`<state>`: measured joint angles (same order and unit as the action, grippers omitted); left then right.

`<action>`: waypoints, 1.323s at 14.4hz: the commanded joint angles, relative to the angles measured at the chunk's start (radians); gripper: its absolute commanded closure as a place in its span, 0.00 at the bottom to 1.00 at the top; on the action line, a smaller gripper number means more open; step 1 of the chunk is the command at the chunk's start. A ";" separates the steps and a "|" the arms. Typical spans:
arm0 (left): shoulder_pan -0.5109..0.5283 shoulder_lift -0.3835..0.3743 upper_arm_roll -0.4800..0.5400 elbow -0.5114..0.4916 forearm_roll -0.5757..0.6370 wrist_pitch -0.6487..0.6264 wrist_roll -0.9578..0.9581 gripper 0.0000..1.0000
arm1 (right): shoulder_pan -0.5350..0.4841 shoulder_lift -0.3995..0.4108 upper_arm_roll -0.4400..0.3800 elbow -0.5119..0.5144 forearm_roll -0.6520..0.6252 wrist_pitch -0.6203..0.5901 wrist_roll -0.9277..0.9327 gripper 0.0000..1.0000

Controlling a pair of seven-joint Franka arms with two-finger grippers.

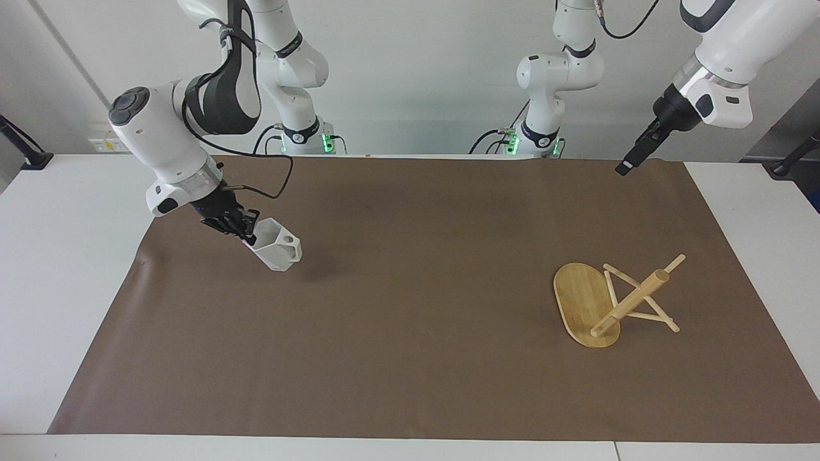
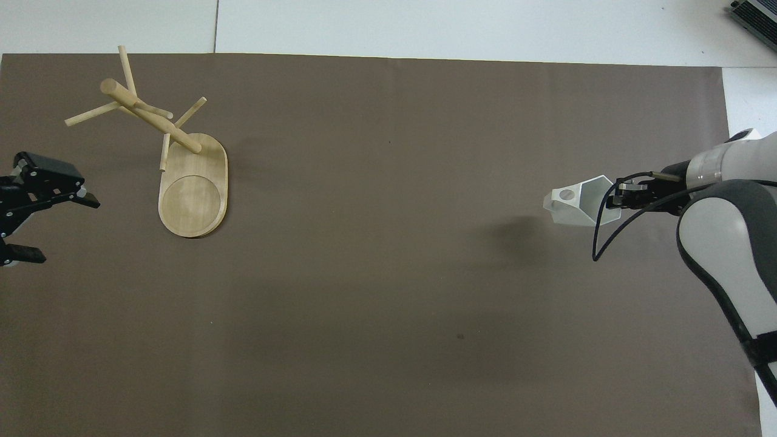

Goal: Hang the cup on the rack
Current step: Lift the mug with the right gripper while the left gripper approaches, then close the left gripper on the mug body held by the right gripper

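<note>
Grasp and lift done: right gripper [image 1: 246, 235] clamped on small white faceted mug [image 1: 277, 252], airborne above desk [image 1: 410, 358]; carry and hanging outstanding, light bamboo peg rack [image 1: 608, 304] at 3 o'clock in facing view; left gripper [image 2: 36, 212] spread wide, empty, moving.

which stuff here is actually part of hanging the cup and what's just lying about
Part of the job:
- white faceted cup, held by the right gripper above the brown mat
- bamboo mug rack, at the left arm's end of the table
- left gripper, open, moving in the air beside the rack

Just there:
- brown mat covering the white table
</note>
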<state>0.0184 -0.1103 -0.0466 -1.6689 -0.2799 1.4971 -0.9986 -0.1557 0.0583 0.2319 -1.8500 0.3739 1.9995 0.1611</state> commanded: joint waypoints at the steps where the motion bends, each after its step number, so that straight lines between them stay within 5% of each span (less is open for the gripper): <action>1: 0.011 -0.049 0.007 -0.074 -0.066 0.032 -0.092 0.00 | -0.010 0.005 0.065 0.038 0.109 0.014 0.034 1.00; 8: 0.072 -0.118 0.017 -0.287 -0.384 0.167 -0.182 0.00 | -0.010 0.003 0.286 0.080 0.264 0.175 0.070 1.00; 13: 0.060 -0.075 0.014 -0.333 -0.599 0.290 -0.273 0.00 | -0.010 0.006 0.412 0.103 0.422 0.347 0.123 1.00; 19: 0.015 -0.055 -0.013 -0.339 -0.728 0.435 -0.293 0.00 | -0.005 0.011 0.504 0.121 0.481 0.364 0.121 1.00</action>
<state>0.0513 -0.1706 -0.0536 -1.9897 -0.9650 1.8754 -1.2773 -0.1498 0.0594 0.6990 -1.7448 0.8321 2.3547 0.2714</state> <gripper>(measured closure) 0.000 0.956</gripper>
